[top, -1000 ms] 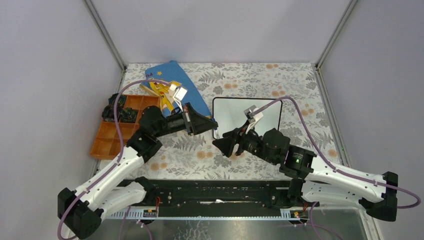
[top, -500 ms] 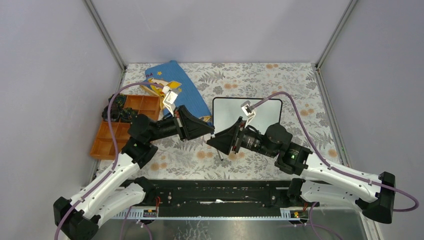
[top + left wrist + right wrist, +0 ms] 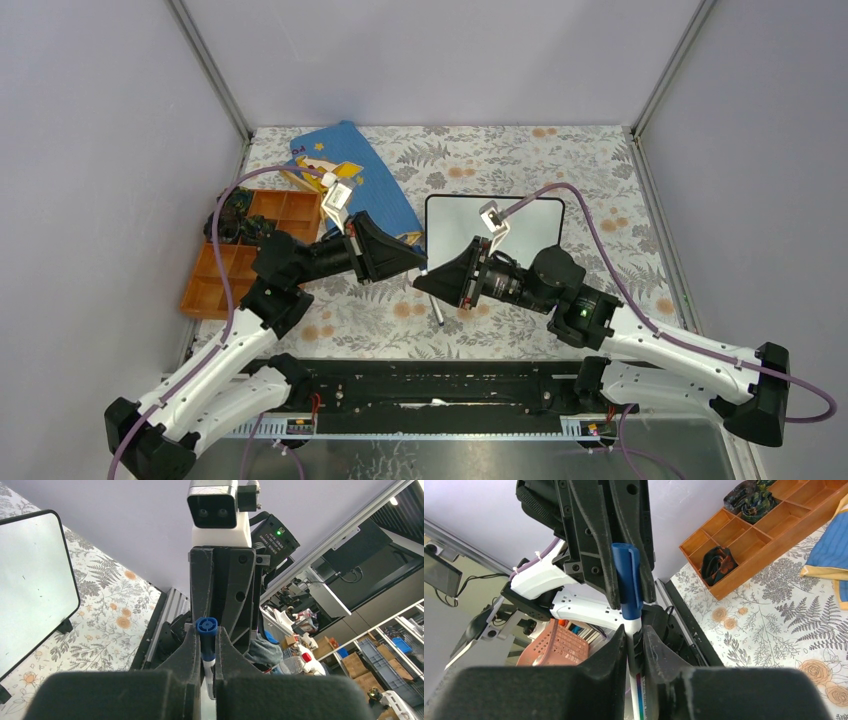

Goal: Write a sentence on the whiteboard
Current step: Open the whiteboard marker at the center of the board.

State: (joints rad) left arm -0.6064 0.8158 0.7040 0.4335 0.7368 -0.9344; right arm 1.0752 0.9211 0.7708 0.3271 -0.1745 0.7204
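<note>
Right jaws have just clamped the marker barrel (image 3: pixel 636 626); left jaws grip its cap (image 3: pixel 626 575). Uncapping looks next, with the whiteboard (image 3: pixel 540 222) at their two o'clock blank.

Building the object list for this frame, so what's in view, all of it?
whiteboard: 1, white with a black frame, middle of the table, no writing seen
marker: 1, white barrel with a blue cap, held in the air between the two arms, in front of the whiteboard
cloth item: 1, blue with yellow trim, far left of the table
tray: 1, orange, divided into compartments, left edge of the table
bundles: at least 2, dark patterned, in the tray's compartments
tablecloth: 1, pale floral print, covering the table
left arm: 1, black and white, jaws shut on the marker's cap
right arm: 1, black and white, jaws closed on the marker's barrel
</note>
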